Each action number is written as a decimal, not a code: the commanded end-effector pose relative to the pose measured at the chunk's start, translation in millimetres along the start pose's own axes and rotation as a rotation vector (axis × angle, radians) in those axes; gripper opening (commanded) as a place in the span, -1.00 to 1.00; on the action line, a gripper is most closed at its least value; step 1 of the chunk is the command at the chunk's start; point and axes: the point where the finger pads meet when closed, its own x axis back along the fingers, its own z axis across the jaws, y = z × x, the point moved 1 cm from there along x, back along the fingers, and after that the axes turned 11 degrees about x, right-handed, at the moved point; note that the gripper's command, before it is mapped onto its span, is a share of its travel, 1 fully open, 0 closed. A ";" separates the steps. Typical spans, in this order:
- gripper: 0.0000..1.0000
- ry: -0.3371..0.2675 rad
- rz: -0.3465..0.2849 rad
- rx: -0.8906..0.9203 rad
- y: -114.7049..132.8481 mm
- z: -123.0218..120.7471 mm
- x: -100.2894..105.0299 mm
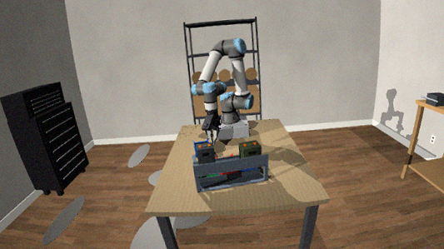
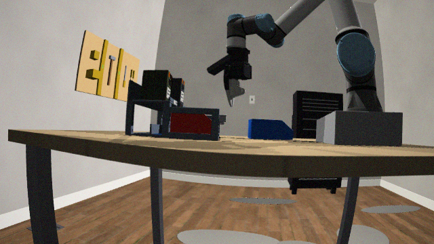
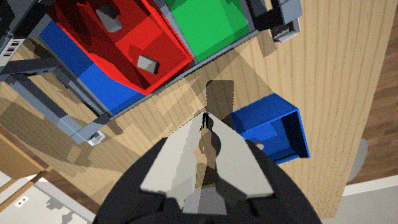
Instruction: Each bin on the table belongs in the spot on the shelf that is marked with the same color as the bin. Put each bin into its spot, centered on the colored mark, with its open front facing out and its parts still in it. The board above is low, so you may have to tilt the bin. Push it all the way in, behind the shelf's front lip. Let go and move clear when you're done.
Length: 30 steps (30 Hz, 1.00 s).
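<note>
Wrist view, left to right. The shelf (image 3: 65, 125) is seen at upper left, its grey frame standing on the table (image 3: 325, 75). A red bin (image 3: 125, 40) with two small grey parts in it lies at the shelf, over a blue mark (image 3: 100, 82); whether it is fully seated cannot be told. A green mark (image 3: 210, 20) is seen just beside it. At centre the gripper (image 3: 205, 122) hangs above the table top, its jaws drawn tight together with nothing between them. To its right the blue bin (image 3: 270, 132) rests on the table, apart from the shelf, one small round part visible inside.

In the exterior view the gripper (image 2: 232, 99) is seen well above the table, between shelf (image 2: 190, 110) and blue bin (image 2: 269, 129).

Handling, as judged: the blue bin is taken to be rigid, thin-walled and light, with smooth sides likely to slip. A pinch over one side wall or the back wall, near its top edge, is suggested. The part is loose, so any tilt toward the open front should be kept slight.
</note>
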 end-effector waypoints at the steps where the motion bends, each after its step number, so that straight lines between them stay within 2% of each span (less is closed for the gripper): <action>1: -1.00 -0.010 0.002 0.219 4.0 6.6 1.7; 7: -1.00 -0.010 0.003 0.435 7.8 13.9 4.3; 9: -1.00 -0.010 0.003 0.435 7.8 13.9 4.3; 24: -1.00 -0.010 0.006 1.013 22.5 33.9 11.0; 26: -1.00 -0.010 0.006 1.013 22.5 33.9 11.0; 30: -1.00 -0.009 0.007 1.173 27.6 39.8 12.8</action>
